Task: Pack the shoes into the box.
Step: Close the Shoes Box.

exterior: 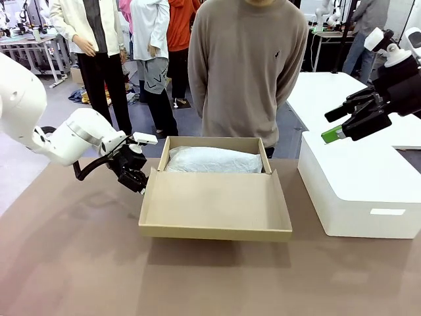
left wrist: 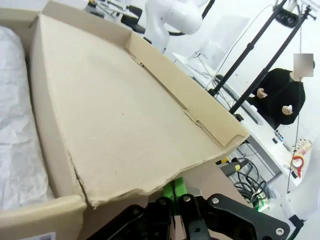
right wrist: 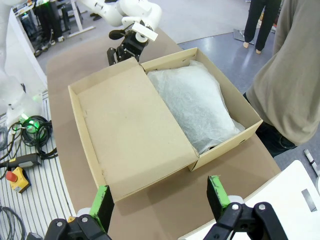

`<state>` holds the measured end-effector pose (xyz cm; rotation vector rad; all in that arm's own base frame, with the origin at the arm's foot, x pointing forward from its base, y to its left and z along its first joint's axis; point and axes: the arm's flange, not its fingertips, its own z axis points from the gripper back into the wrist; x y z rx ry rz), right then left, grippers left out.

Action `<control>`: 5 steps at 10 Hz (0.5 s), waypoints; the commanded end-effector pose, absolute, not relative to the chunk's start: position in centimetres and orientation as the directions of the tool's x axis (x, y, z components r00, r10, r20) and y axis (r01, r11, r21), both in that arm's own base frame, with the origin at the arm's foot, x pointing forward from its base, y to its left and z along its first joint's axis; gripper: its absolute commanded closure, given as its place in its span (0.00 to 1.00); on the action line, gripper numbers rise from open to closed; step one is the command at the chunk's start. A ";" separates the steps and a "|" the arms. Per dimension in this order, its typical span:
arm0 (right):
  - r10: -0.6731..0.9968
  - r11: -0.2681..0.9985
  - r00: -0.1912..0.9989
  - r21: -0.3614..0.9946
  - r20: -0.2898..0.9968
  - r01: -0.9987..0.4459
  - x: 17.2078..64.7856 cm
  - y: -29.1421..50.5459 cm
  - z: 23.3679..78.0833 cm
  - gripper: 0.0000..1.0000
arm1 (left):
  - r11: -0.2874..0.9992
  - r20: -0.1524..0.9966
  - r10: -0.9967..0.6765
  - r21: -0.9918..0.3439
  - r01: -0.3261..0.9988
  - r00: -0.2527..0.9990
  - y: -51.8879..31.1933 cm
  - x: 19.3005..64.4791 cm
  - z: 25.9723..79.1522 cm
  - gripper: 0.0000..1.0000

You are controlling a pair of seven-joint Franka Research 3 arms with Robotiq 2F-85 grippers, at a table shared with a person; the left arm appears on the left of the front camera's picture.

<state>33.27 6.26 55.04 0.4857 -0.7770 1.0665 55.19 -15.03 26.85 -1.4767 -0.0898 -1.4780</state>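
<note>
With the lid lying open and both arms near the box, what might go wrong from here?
1. The left tool, shut, sits at the corner of the lid, whose edge looks torn in the left wrist view; a lift there may rip it further.
2. White tissue paper bulges above the box wall, so the lid may not close flat.
3. The right tool, open above the white box, could snag the lid if it moves across.

No legible text, brand, number or sign is available to me on the tan cardboard shoebox (exterior: 215, 197) or on the white crumpled tissue paper (exterior: 214, 160) inside it. The large white rectangular box (exterior: 358, 191) has a small rectangular handle cutout in its front face; no print on it is legible.
</note>
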 end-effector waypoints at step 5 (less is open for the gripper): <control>0.571 0.398 0.233 -0.017 0.787 -0.917 33.7 6.2 55.1 0.00 | -0.506 0.865 -0.403 -0.484 0.715 0.300 -14.0 53.9 29.7 1.00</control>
